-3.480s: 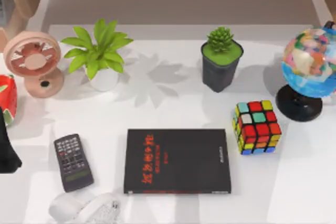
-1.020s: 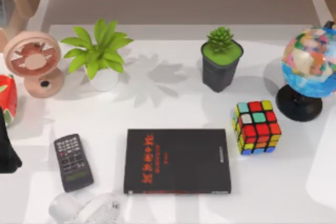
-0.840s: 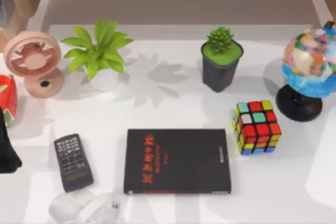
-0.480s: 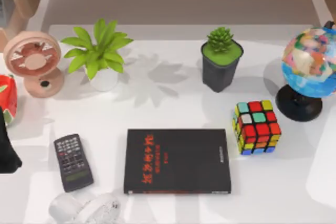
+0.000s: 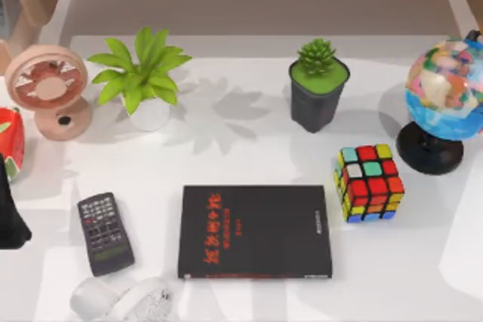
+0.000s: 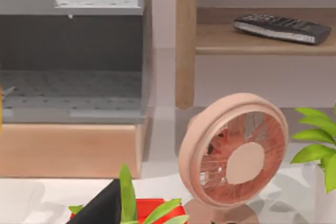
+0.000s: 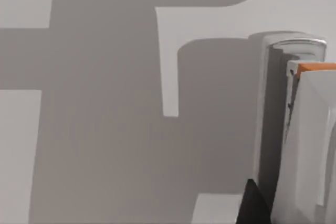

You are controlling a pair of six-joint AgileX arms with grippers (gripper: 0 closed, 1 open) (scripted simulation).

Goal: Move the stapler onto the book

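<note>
The stapler (image 7: 302,129) was a white, boxy item with an orange edge, standing over a broad shadow on the pale table (image 7: 105,129) in the right wrist view. A dark sliver of the right pincer (image 7: 252,205) showed beside it; whether that pincer was open or closed, or touching the stapler, could not be told. The book (image 5: 255,231) lay flat near the table's (image 5: 226,156) front edge, matte black and rectangular with red characters, nothing on its cover. A buttoned calculator (image 5: 105,233) lay near its left, a glossy colour cube (image 5: 369,183) near its right. Bare table lay behind the book. The left arm (image 5: 9,213) sat at the left edge.
</note>
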